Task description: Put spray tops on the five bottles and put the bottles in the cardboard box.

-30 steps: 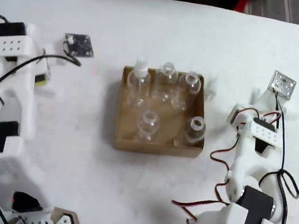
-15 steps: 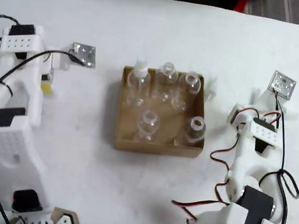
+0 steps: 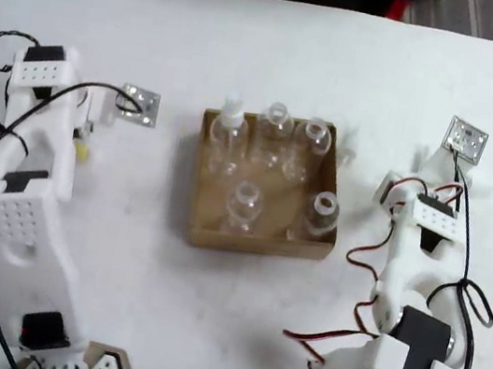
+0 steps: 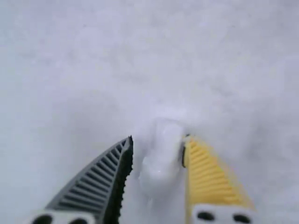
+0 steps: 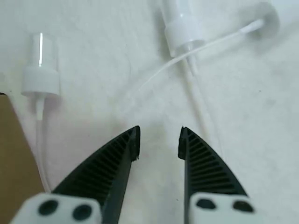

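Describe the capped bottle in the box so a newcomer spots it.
Find the cardboard box mid-table between the arms. In its far row of three, take the bottle nearest the left arm. It alone has a white spray top; the other necks are open.

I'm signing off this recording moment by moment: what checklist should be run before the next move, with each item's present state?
1. Five bottles inside the cardboard box: ok, all five stand in it.
2. Spray tops fitted: not ok; only the back-left bottle looks capped, and four necks are open.
3. Left gripper lined up on a spray top: ok, the top lies between its fingers.
4. Left grip closed: not ok, a gap shows beside the grey finger.
5. Right gripper free: ok, open and empty.
6. More tops available: ok, loose spray tops lie ahead of the right gripper.
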Action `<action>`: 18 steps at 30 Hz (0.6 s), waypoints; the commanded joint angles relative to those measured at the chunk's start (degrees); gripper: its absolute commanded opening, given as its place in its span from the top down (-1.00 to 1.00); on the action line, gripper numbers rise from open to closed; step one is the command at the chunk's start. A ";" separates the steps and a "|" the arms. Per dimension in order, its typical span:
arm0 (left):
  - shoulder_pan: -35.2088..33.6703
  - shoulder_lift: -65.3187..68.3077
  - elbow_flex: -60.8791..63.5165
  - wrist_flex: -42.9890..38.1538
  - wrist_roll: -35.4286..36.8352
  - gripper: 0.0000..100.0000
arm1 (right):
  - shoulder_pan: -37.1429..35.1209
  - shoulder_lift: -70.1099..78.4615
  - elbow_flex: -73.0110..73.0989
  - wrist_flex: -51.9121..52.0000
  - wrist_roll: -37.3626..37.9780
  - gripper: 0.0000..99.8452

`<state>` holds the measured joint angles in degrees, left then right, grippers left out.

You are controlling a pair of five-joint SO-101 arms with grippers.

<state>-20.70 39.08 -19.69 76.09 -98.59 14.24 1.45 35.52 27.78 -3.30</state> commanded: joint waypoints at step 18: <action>2.59 -14.90 -15.82 26.02 11.78 0.96 | -0.48 -0.22 -2.11 -1.01 0.53 0.76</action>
<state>-19.74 33.36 -31.65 100.00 -98.24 14.24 1.45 35.52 27.78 -3.30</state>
